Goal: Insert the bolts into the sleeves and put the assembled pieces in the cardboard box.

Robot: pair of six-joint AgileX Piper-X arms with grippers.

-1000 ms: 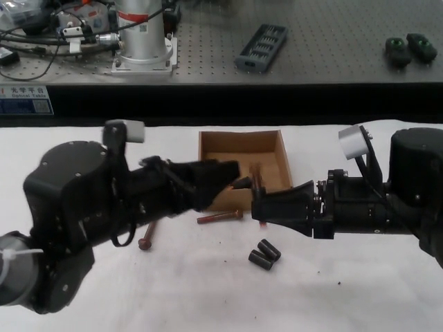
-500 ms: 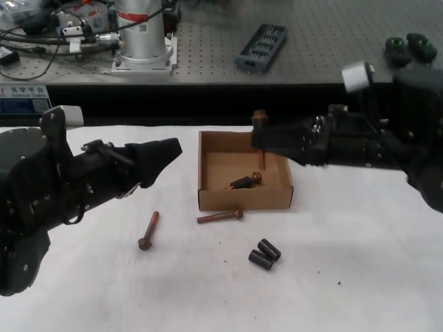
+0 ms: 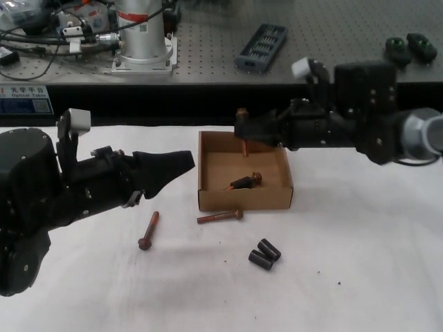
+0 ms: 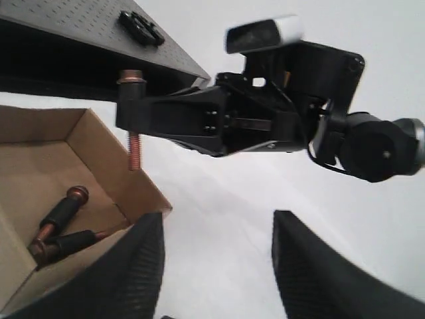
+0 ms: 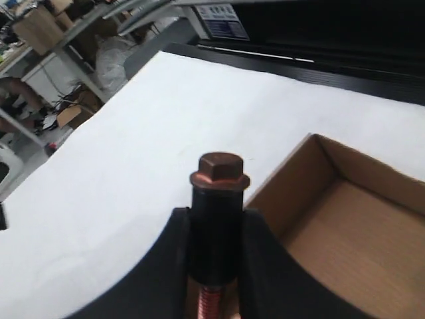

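Big white cloth (image 3: 360, 277) over the bench, cardboard box (image 3: 242, 199) in the middle. My right gripper (image 3: 243, 131) is clamped on an assembled piece (image 5: 216, 212), bolt upright in its sleeve, hanging over the box's far side. Left gripper (image 4: 216, 266) is spread wide with nothing in it, just left of the box. I'd go lower before letting go, I think, so it doesn't bounce off the finished piece (image 3: 245, 182) inside. Loose bolts (image 3: 219, 216) and two sleeves (image 3: 264, 254) lie in front of the box.

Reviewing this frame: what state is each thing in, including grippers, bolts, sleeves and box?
right gripper: shut on the held piece
held piece: bolt sleeved, upright above the box
left gripper: open, empty
cardboard box: open-topped, two assembled pieces lying inside
loose bolts: two, lying bare on the cloth
loose sleeves: two, lying without bolts
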